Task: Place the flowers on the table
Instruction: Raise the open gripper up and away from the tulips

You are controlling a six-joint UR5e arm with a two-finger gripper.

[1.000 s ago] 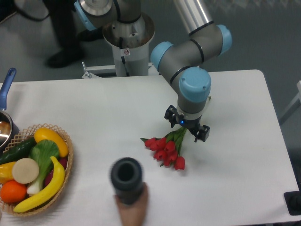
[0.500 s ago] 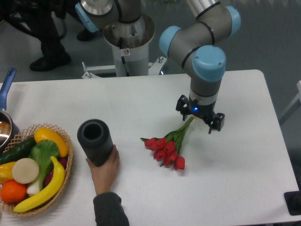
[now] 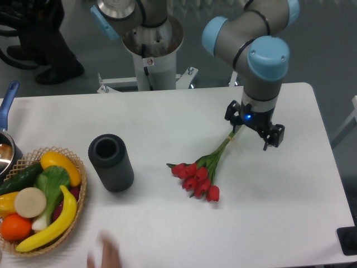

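On my screen the flowers (image 3: 196, 177) lay flat on the white tabletop (image 3: 167, 123), red buds bunched toward the near side and the thin green stems running up and to the right. The gripper (image 3: 254, 128) hung over the far tip of those stems, its fingers (image 3: 274, 138) spread apart with nothing between them; from this angle I could not tell whether the stem ends touched the fingers. The buds themselves sat well clear of the fingers.

To the left of the bunch, the dark grey ribbed vase (image 3: 111, 162) stood upright on the tabletop, its mouth open toward me and dark inside; I could not see anything in it. Further left, at the table's edge, a woven basket (image 3: 78, 201) held a banana (image 3: 53, 221), an orange (image 3: 15, 227), a cucumber (image 3: 19, 177), and other produce. A blurred hand (image 3: 104, 257) showed at the bottom edge.
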